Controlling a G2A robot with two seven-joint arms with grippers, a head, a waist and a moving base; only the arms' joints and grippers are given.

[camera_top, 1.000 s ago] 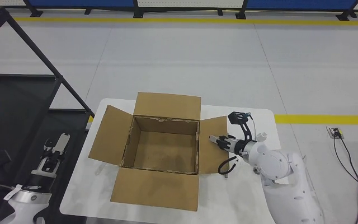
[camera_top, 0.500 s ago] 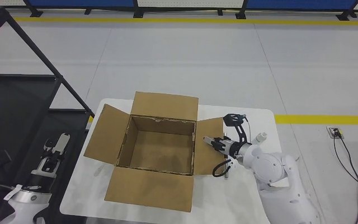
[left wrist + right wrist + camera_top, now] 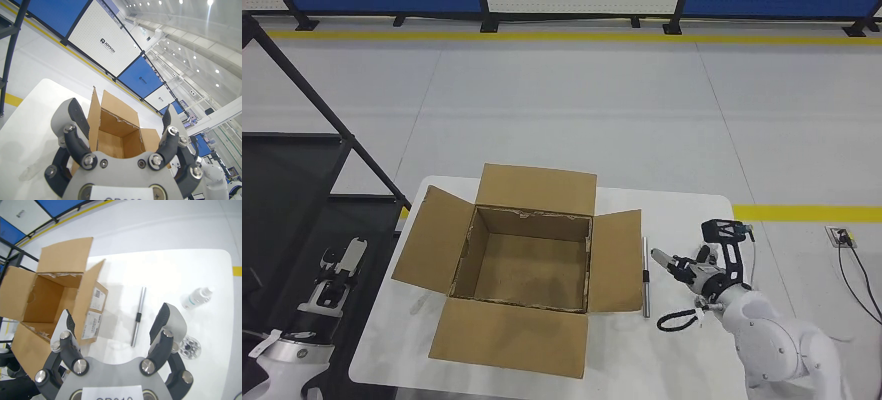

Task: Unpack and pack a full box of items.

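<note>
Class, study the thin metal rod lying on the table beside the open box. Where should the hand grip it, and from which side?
Grip the rod at its black collar, near mid-length, from straight above, closing across its width. It lies flat on the table, long and thin; an end grip would likely tip it. The open right hand is nearest.

Brown box (image 3: 540, 188) (white table (image 3: 682, 215)).

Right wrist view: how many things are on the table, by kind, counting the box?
Cardboard box: 1
Metal rod: 1
Clear bottle: 1
Metal disc: 1
Total: 4
</note>
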